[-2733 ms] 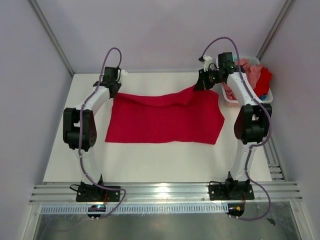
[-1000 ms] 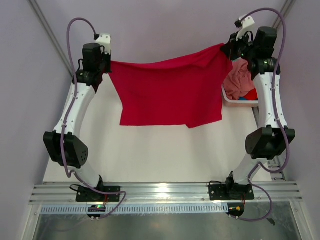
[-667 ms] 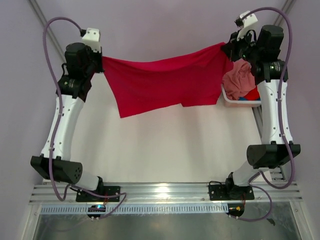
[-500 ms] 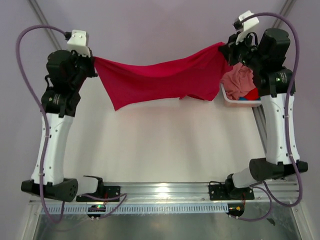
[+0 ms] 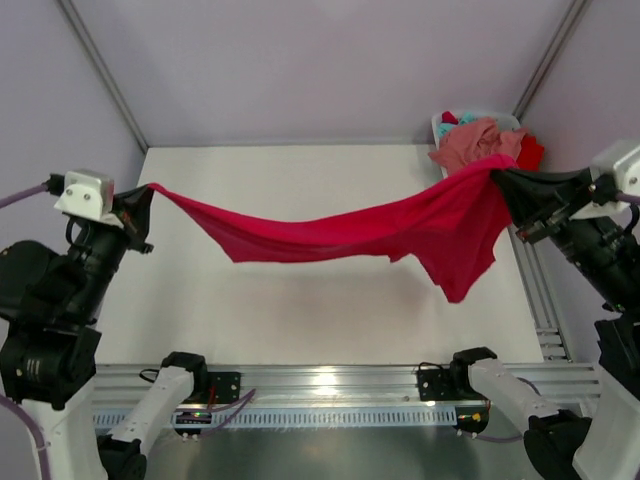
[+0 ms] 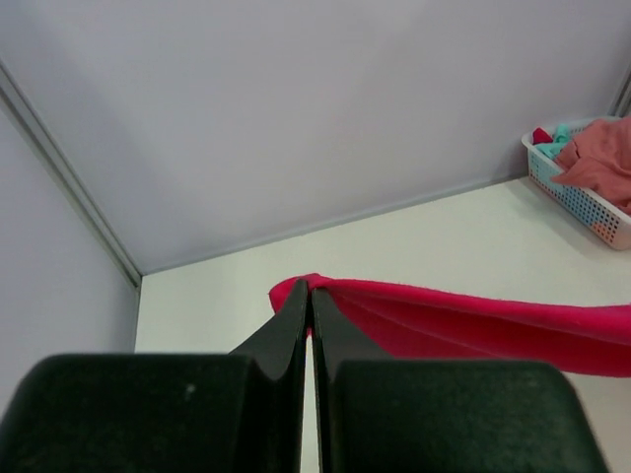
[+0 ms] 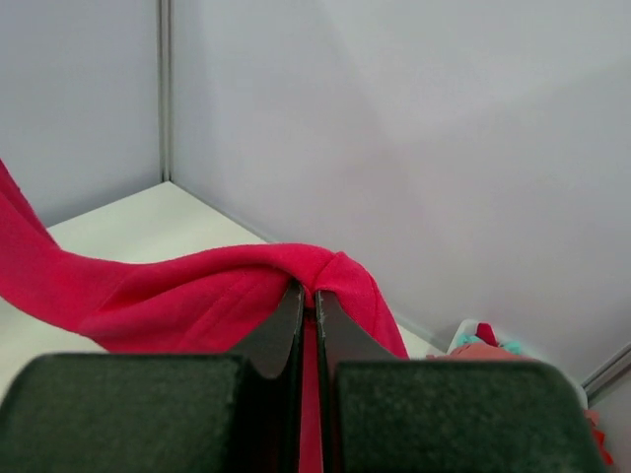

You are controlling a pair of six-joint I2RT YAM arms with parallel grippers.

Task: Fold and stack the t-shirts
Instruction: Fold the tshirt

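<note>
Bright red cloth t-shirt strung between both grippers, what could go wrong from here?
The left gripper and right gripper each pinch only a thin edge of the bright red cloth t-shirt, so either corner might slip free. Its right end hangs bunched and twisted, so it may land creased. It passes close to the white plastic basket and could snag there.

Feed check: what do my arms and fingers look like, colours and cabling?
The left arm and right arm have white link shells and bulky black joint housings. A purple-grey cable loops off the left one. A white camera box tops each wrist. The fingers are black, flat, tapering to thin tips.
</note>
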